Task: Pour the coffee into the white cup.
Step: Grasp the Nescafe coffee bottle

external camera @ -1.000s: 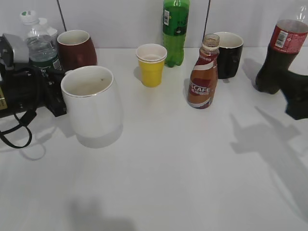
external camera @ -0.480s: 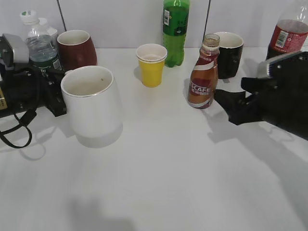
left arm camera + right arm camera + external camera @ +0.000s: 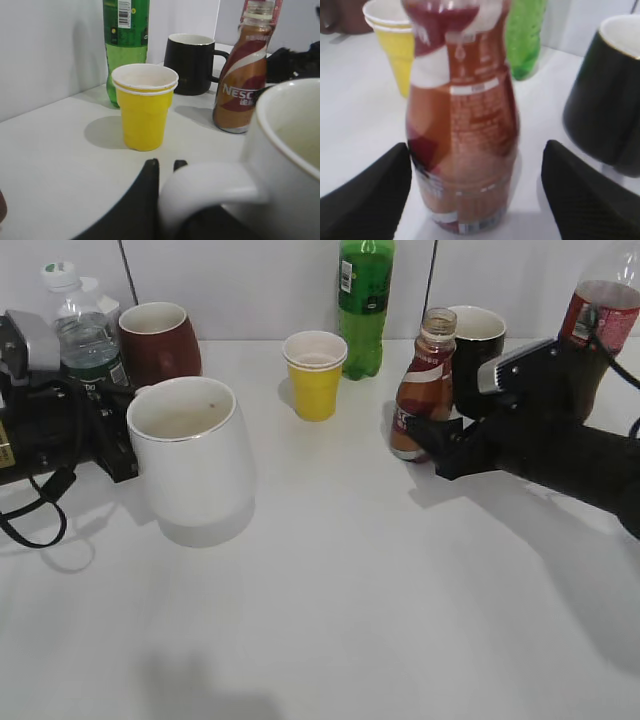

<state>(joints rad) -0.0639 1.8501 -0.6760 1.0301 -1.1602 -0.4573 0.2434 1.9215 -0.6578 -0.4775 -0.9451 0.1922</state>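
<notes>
White tabletop (image 3: 350,620) ran back to a pale wall. Nearest stood the large white ceramic mug (image 3: 190,458), its handle pinched by the left gripper (image 3: 165,167). Well right of the mug, the curvy brown Nescafe coffee bottle (image 3: 422,390) stood upright and capless between the spread fingers of the right gripper (image 3: 476,192). Beyond the bottle stood a black mug (image 3: 478,348), a yellow paper cup (image 3: 315,373) and a green soda bottle (image 3: 365,300).

Coffee bottle (image 3: 462,125) upright between spread tool (image 3: 477,195) fingers, black mug (image 3: 607,95) right
</notes>
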